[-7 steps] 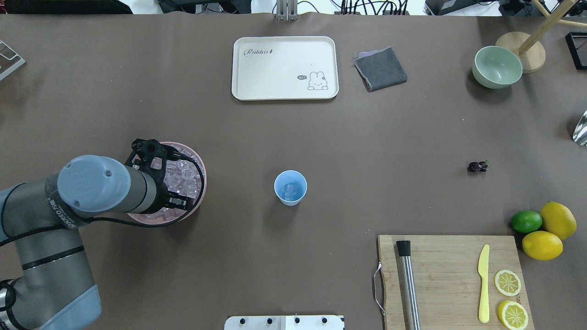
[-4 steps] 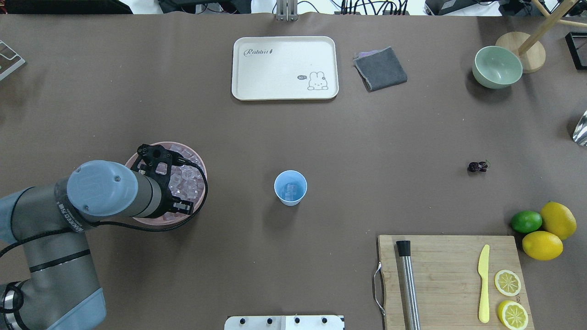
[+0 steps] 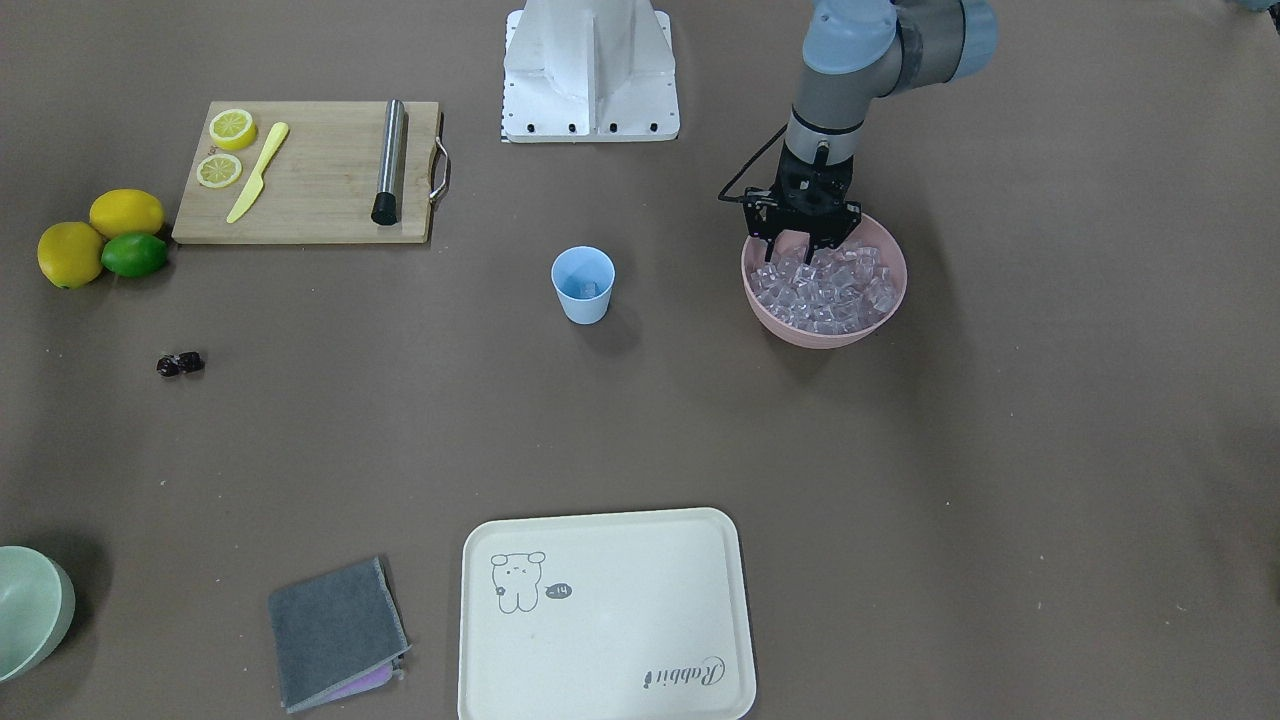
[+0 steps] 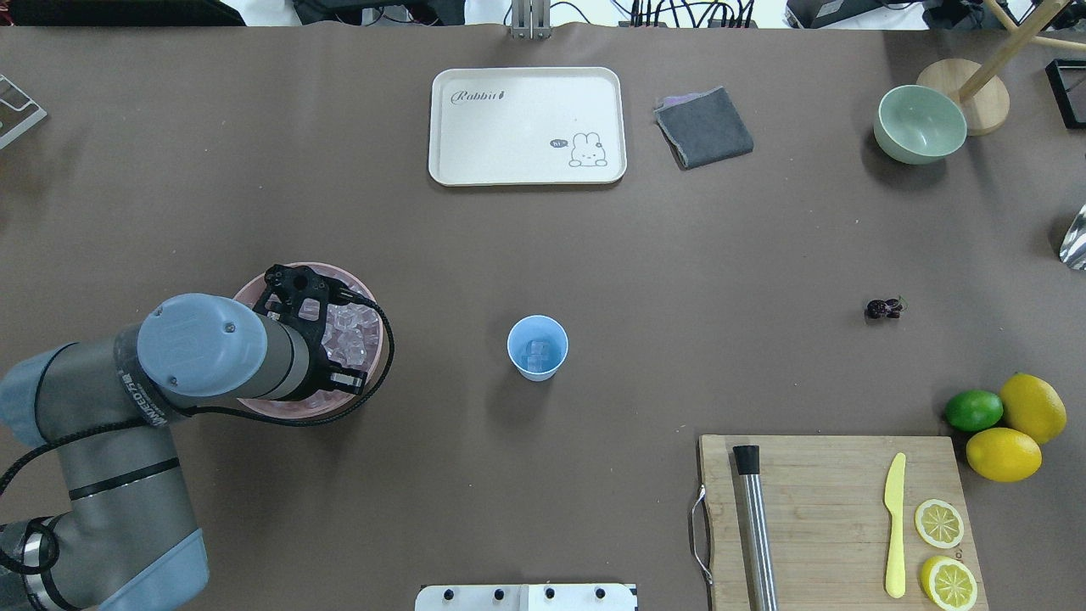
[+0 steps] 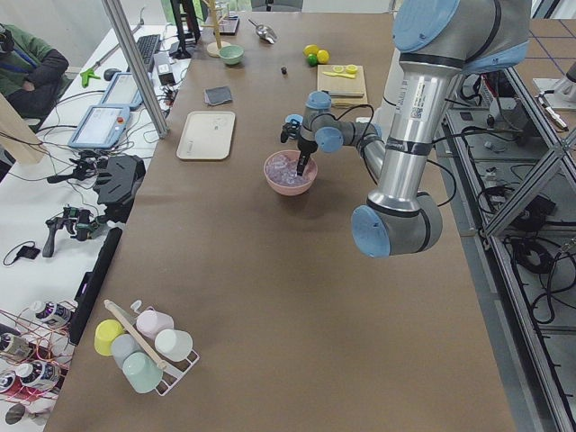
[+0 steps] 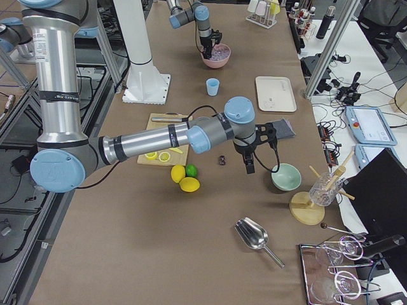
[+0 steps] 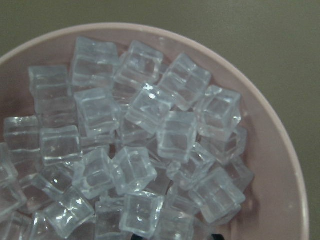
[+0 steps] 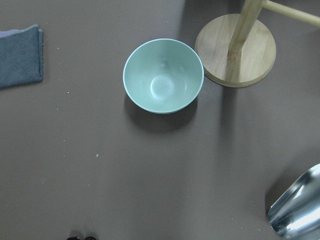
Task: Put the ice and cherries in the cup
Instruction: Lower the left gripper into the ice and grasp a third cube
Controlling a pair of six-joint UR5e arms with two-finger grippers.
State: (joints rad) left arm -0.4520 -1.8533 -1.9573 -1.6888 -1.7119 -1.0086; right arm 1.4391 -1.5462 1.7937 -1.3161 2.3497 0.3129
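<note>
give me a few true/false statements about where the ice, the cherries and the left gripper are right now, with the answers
1. The cup has ice in it. True.
2. The cherries are in the cup. False: they lie on the table, far from the cup.
3. The left gripper is over the pink bowl of ice, with its fingers apart. True.
4. The green bowl is full of ice. False: it is empty.
5. The knife lies on the cutting board. True.
</note>
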